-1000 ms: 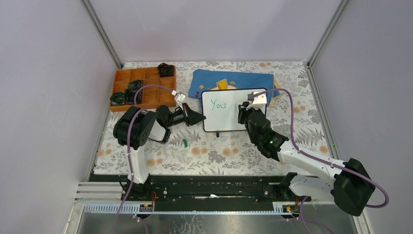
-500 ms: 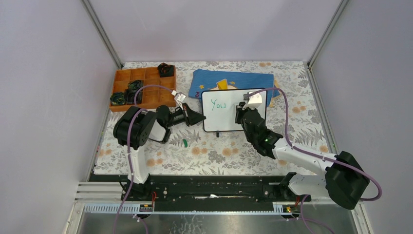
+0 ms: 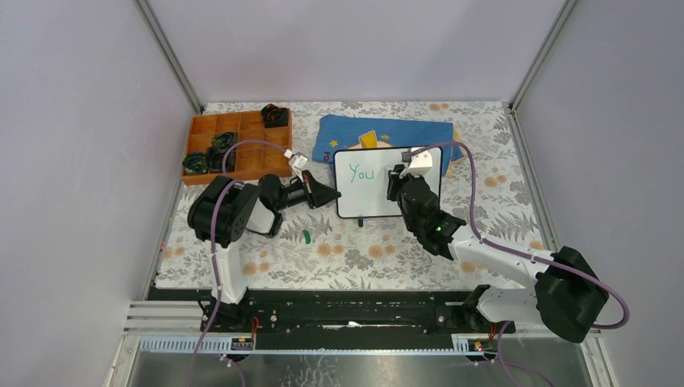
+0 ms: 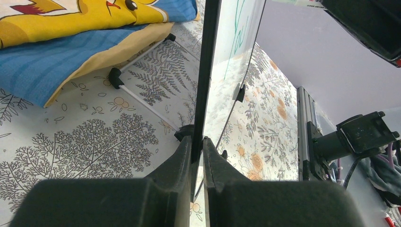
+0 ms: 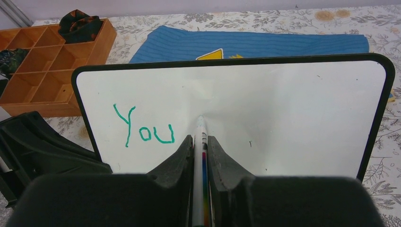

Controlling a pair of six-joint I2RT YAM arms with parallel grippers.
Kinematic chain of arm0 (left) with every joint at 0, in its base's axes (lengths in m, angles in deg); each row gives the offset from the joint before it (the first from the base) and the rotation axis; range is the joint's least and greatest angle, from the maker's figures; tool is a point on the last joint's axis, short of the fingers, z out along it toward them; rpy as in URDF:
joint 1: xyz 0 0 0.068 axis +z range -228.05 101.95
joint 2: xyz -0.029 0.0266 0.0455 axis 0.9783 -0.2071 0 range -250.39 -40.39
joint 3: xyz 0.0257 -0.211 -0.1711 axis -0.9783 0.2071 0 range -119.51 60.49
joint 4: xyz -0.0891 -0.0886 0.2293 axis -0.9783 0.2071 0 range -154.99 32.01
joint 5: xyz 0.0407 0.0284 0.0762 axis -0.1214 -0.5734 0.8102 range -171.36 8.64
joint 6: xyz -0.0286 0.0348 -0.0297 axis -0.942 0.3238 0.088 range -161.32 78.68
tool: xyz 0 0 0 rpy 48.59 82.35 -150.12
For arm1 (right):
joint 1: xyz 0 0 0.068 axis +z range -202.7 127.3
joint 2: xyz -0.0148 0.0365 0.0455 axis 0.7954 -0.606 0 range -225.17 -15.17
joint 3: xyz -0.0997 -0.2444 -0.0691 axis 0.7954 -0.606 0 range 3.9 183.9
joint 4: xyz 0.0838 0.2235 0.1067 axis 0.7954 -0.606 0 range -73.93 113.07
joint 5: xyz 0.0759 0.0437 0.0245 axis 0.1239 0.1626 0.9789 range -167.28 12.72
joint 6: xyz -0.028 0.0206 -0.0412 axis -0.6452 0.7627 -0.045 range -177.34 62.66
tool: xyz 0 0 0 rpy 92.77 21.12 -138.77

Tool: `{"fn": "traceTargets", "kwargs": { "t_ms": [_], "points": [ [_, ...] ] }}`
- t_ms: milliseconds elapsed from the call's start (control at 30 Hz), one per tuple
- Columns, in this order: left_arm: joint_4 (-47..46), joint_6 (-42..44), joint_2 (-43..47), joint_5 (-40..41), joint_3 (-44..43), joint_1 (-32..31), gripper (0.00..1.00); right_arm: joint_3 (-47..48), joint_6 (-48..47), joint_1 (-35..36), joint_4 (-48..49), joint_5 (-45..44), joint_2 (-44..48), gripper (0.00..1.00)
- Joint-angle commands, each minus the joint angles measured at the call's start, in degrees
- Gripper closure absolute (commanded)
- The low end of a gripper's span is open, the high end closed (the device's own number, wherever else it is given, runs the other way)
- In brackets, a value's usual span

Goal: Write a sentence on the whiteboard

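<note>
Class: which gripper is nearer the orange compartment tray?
Left. The left gripper clamps the whiteboard by its left edge, a little right of the tray; the right gripper holds a marker at the board's middle, farther right.

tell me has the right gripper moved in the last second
Yes. The right gripper has slid left across the whiteboard, closer to the green word You.
</note>
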Motion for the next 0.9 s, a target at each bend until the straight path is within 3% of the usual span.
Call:
{"fn": "traceTargets", "kwargs": {
  "t_ms": [0, 867],
  "points": [
    [4.66, 2.03, 0.07, 0.35, 0.96, -0.88, 1.0, 3.1, -0.48, -0.58, 3.28, -0.37, -0.54, 1.0],
    [5.71, 2.68, 0.61, 0.43, 0.88, -1.34, 1.0, 4.91, -0.5, -0.71, 2.18, 2.56, -2.85, 1.0]
  ]
}}
